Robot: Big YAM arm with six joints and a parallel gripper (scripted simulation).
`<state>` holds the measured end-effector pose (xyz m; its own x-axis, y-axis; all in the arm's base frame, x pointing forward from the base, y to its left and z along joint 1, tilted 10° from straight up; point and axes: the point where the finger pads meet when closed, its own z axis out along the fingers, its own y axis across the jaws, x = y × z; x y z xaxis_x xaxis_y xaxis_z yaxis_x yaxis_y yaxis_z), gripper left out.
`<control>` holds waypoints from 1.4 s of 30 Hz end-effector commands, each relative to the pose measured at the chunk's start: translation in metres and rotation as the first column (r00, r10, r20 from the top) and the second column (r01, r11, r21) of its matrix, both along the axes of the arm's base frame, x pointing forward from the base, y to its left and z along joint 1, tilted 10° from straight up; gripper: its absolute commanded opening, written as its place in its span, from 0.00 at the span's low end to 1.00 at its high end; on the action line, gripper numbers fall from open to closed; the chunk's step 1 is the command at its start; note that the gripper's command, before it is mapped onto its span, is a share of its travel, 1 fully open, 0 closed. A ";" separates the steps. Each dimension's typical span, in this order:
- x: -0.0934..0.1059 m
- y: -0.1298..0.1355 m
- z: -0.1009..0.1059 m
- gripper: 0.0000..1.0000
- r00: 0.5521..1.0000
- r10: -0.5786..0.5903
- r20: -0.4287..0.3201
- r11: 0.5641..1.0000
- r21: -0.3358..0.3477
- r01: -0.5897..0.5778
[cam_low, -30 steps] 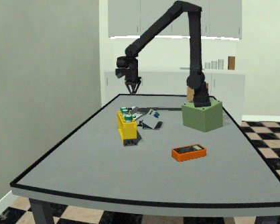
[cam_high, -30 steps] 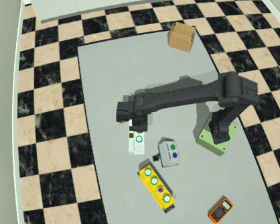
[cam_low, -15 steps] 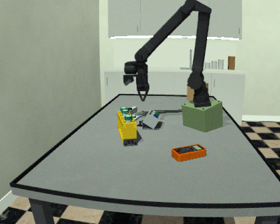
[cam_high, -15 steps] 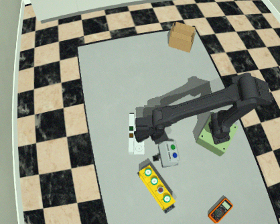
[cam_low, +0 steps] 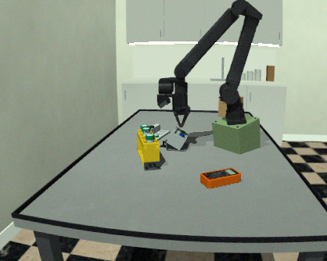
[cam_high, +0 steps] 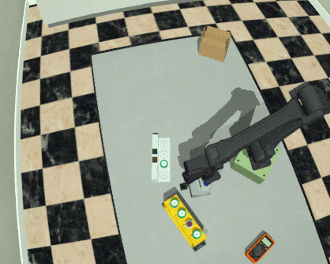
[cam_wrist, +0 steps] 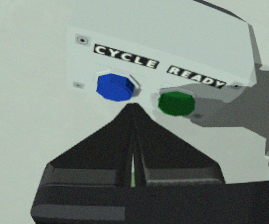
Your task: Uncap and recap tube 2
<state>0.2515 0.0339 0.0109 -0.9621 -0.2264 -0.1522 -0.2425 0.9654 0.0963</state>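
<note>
Above the key housing [cam_high: 200, 190] [cam_low: 177, 141] [cam_wrist: 160, 45], the pincer [cam_low: 181, 124] [cam_wrist: 132, 112] is fully closed, holding nothing, its tips near the blue CYCLE key [cam_high: 205, 183] [cam_low: 181, 134] [cam_wrist: 115, 87]. One green-ringed cap [cam_high: 163, 164] occupies the cap tray [cam_high: 166, 179].

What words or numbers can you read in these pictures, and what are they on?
"CYCLE": above the blue key.
"READY": above the green key.
Too small to read: any marks on the white-and-green caps or the orange meter.
</note>
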 end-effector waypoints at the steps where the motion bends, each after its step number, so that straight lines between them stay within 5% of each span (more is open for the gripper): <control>1: -0.007 0.016 0.000 0.00 0.998 -0.058 0.022 0.998 0.004 0.058; 3: -0.007 0.016 0.000 0.00 0.998 -0.058 0.022 0.998 0.004 0.058; 5: 0.013 0.015 0.012 0.00 0.996 -0.071 0.054 0.997 0.010 0.071; 6: 0.000 0.014 0.004 0.00 0.998 -0.058 0.020 0.998 0.005 0.058; 37: 0.013 0.011 0.015 0.00 0.998 -0.059 0.035 0.998 0.006 0.058; 42: -0.006 0.014 -0.008 0.00 0.998 -0.056 -0.004 0.998 0.001 0.056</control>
